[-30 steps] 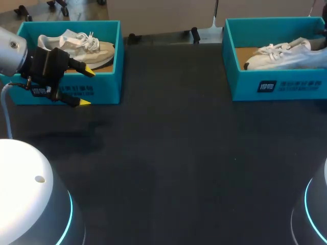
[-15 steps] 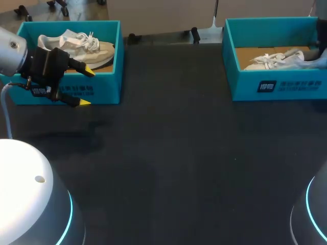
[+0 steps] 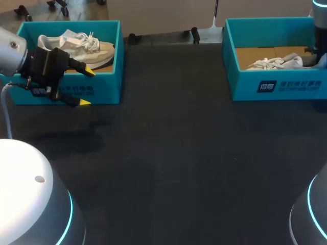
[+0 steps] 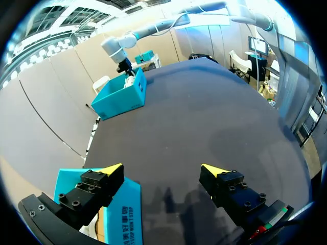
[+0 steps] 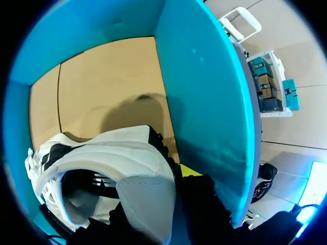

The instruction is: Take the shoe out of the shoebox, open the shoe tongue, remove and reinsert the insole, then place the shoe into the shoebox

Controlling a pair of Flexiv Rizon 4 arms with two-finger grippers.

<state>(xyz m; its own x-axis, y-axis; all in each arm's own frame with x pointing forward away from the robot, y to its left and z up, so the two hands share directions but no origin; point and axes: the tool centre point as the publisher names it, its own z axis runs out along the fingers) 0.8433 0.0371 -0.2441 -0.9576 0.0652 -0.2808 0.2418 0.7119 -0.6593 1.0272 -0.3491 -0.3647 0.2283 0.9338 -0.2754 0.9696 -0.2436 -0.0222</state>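
Two tools: left tool [image 4: 162,169] hangs released; with the right tool [image 5: 158,178] we grasp the shoe [image 5: 127,153] inside the shoebox [image 5: 204,92].

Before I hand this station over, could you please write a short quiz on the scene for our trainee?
1. How many shoeboxes stand on the table?
2. True or false: the left gripper is open and holds nothing.
3. The white shoe is: A) on the bare table B) inside the right shoebox C) in the left gripper.
Key: 1 two; 2 true; 3 B.
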